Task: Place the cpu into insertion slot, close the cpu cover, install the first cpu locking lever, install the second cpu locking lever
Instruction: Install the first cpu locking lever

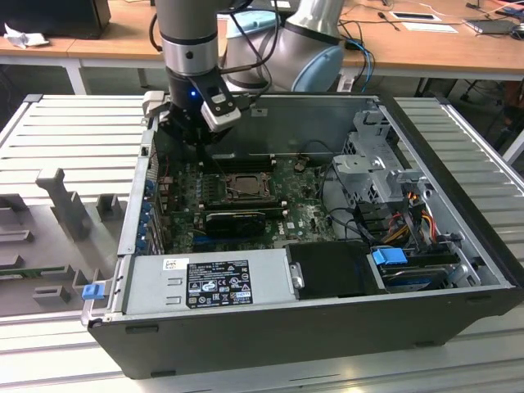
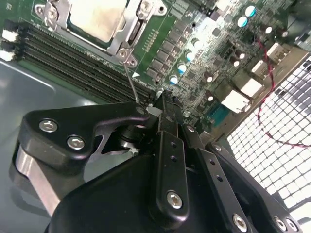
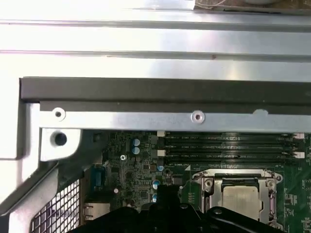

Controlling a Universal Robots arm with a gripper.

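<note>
**Lever gripped, chip under cover**

My gripper (image 2: 156, 108) is pinched together on the thin locking lever (image 2: 131, 80) (its free end). In the exterior view the insertion slot (image 1: 244, 187) sits just left of centre; the cpu (image 2: 99, 17) lies seated in it, the cpu cover (image 2: 128, 33) closed flat over it.

In the exterior view the cpu (image 1: 243, 185) sits in dim shade. In the first wrist view sheet metal (image 3: 146, 43) beyond the cpu glares white; in the second wrist view a perforated panel (image 2: 272, 145) well apart from it burns white.
</note>
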